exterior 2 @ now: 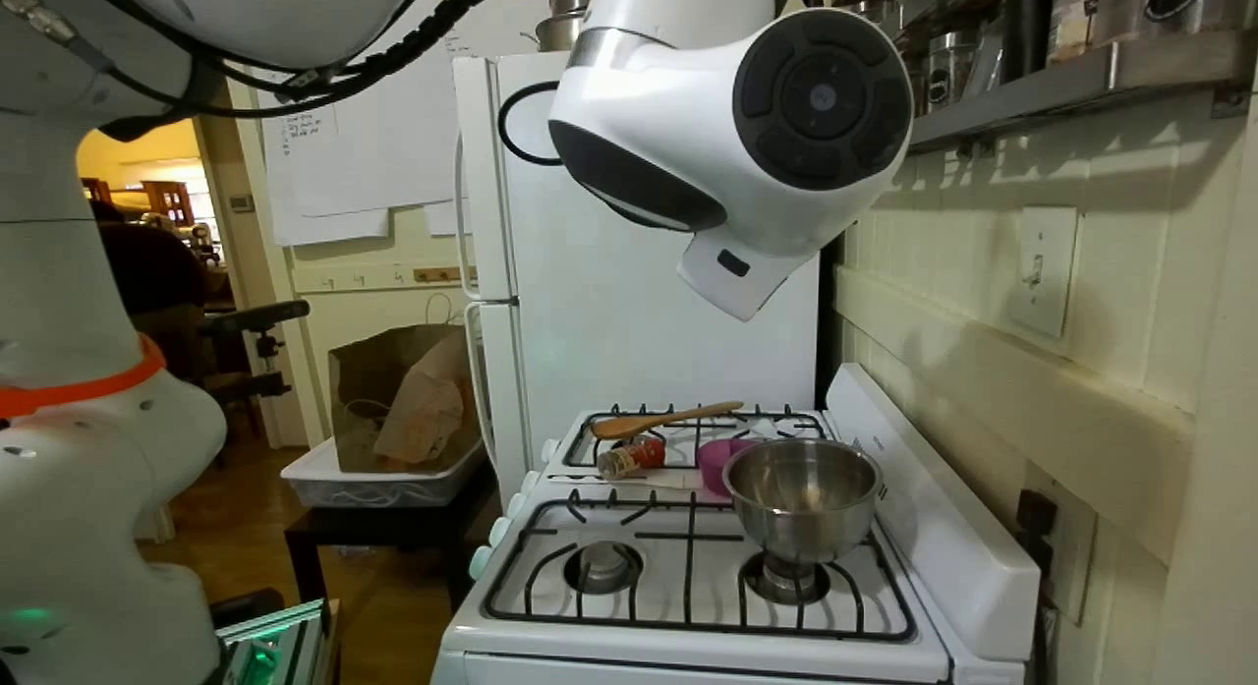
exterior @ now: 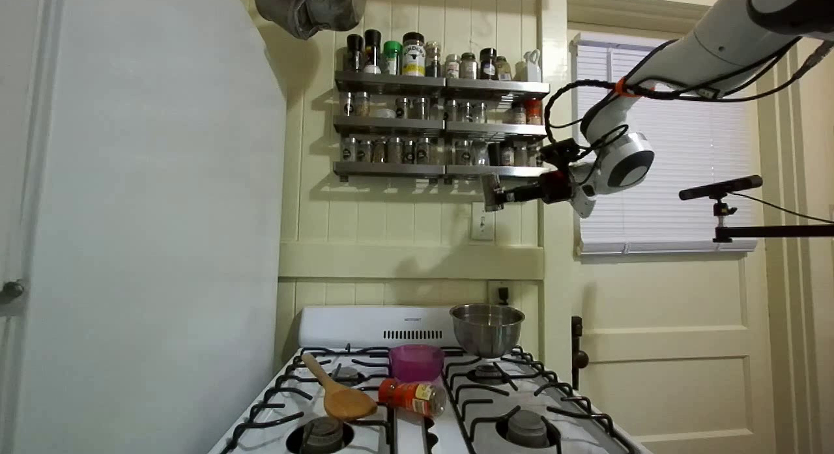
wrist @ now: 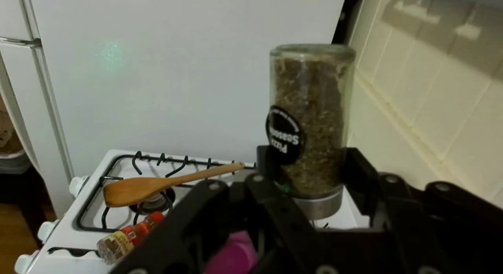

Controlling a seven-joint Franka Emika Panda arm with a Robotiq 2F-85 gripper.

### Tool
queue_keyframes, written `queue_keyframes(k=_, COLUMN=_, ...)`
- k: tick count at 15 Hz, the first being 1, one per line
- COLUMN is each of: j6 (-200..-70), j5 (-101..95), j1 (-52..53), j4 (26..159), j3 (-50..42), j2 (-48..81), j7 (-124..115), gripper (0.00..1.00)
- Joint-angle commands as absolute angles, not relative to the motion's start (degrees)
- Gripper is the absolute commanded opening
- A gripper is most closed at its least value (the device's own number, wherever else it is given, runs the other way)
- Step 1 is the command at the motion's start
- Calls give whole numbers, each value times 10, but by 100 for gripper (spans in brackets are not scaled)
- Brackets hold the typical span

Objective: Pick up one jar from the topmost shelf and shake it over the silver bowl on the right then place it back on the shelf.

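1 gripper [wrist: 308, 162] holds 1 upturned jar [wrist: 314, 120] higher than 1 silver bowl [exterior: 487, 332].

“pizza season…” on one jar [wrist: 314, 124], “thyme” on another jar [exterior 2: 1174, 5], “inder” on a bottle [exterior: 414, 54]

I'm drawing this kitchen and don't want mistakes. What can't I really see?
Held jar and gripper: hidden behind the white arm in an exterior view.
Silver bowl: bottom inside hidden by its front wall in an exterior view.
Pink container: partly behind the gripper in the wrist view.
Lowest-shelf jars: labels too small to read in an exterior view.
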State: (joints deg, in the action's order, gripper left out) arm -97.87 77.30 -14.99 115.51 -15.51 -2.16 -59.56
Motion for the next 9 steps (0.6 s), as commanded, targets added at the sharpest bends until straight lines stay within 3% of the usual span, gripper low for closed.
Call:
queue_keyframes(k=1, j6=-1010, j5=718, j1=-155, j4=1161, j3=-156, j2=-6, j7=-674, gripper=23)
queue_keyframes(k=7, j6=-915, j5=815, j1=-155, j4=1155, j3=-159, j2=-40, j7=-566, gripper=23)
queue_keyframes(k=9, j6=-974, j5=737, j1=-157, j4=1160, j3=-153, j2=-24, j7=-634, gripper=23)
